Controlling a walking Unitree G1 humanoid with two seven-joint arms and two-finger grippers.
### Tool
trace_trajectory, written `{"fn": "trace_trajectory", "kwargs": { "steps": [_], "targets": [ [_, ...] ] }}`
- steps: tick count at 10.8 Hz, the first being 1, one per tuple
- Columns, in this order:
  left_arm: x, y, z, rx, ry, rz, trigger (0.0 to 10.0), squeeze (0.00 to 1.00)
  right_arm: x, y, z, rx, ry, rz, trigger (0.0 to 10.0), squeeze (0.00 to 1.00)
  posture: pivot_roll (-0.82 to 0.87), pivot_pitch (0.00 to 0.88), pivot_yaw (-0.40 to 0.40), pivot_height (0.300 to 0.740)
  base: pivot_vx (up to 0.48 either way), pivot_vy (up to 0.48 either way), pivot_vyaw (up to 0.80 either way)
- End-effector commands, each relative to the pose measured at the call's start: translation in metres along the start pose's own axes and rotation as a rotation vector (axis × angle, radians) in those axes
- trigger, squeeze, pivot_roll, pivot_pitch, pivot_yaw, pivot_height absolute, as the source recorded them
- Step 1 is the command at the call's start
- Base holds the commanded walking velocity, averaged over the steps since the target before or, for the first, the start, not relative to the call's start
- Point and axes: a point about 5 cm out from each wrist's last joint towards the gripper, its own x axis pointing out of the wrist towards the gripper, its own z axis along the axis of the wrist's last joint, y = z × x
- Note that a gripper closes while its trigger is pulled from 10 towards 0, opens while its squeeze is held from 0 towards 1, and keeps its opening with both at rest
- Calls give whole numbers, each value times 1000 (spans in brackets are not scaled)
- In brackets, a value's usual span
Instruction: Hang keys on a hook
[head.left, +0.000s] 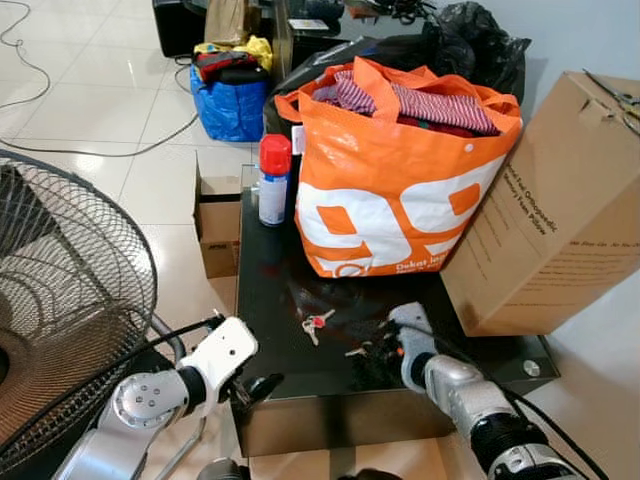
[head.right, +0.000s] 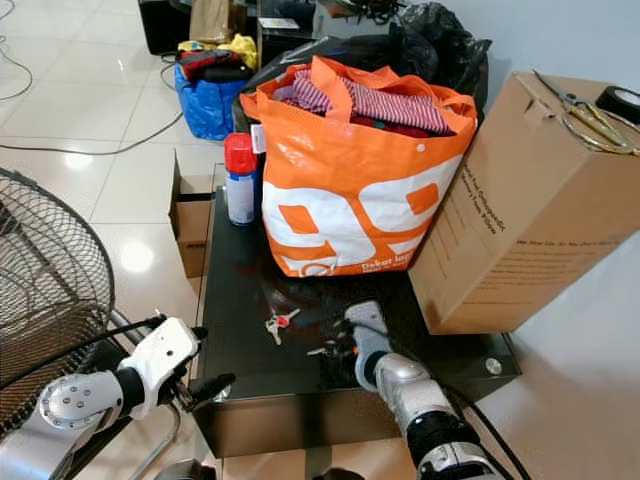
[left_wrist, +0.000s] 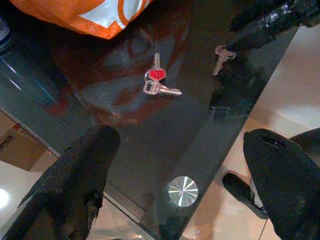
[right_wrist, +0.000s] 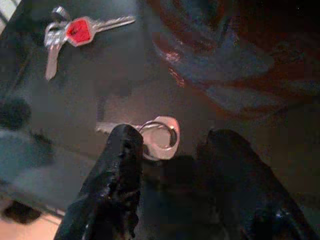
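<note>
Your right gripper (right_wrist: 165, 150) is down on the glass table (head.left: 270, 270), fingers parted around a silver key (right_wrist: 159, 137), not yet holding it. You're at the pickup: close, then lift. The red-tagged keys (head.left: 316, 322) lie near, toward the orange bag (head.left: 390, 190). Your left gripper (left_wrist: 180, 165) hovers open at the table's edge.

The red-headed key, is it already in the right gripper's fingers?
No, the red-headed key lies on the black table, apart from the right gripper, which is at a plain key.
</note>
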Motion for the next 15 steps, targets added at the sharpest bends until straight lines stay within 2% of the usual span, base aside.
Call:
{"fn": "trace_trajectory", "kwargs": {
  "steps": [1, 2, 3, 4, 5, 8, 9, 10, 12, 13, 15],
  "targets": [
    [0, -1, 6, 12, -16, -10, 10000, 0, 0, -1, 0, -24, 8, 9, 10000, 1000, -11, 89, -119, 740, 0, 0, 0],
    [0, -1, 6, 13, -15, -11, 10000, 0, 2, 1, 1, -37, 6, 13, 10000, 1000, -11, 93, -118, 740, 0, 0, 0],
    [-1, -1, 6, 14, -13, -13, 10000, 0, 3, 3, 6, -41, -13, 21, 10000, 345, -11, 93, -118, 740, 0, 0, 0],
    [-2, -1, 5, 14, -10, -13, 10000, 0, 4, 5, 10, -49, -41, 47, 10000, 0, -10, 95, -119, 740, 0, 0, 0],
    [-2, -1, 5, 14, -9, -12, 10000, 0, 4, 7, 11, -65, -47, 68, 10000, 0, -8, 95, -120, 740, 0, 0, 0],
    [-2, -1, 5, 16, -6, -11, 10000, 0, 8, 9, 1, -136, 19, 0, 10000, 0, -5, 101, -122, 740, 0, 0, 0],
    [-2, -1, 5, 16, -4, -12, 10000, 0, 9, 8, -1, -122, 33, -33, 10000, 0, -6, 102, -122, 740, 0, 0, 0],
    [-2, -1, 5, 17, -3, -13, 10000, 0, 9, 8, -2, -113, 38, -34, 8627, 0, -6, 101, -124, 740, 0, 0, 0],
    [-2, -1, 5, 16, -3, -12, 10000, 0, 9, 6, -4, -111, 41, -38, 706, 0, -5, 100, -125, 740, 0, 0, 0],
    [-2, -1, 5, 16, -3, -12, 10000, 0, 8, 4, -4, -104, 40, -47, 0, 0, -6, 97, -126, 740, 0, 0, 0],
    [-1, -2, 5, 16, -4, -12, 10000, 0, 8, 2, -5, -102, 41, -49, 0, 0, -3, 92, -129, 740, 0, 0, 0]
  ]
}}
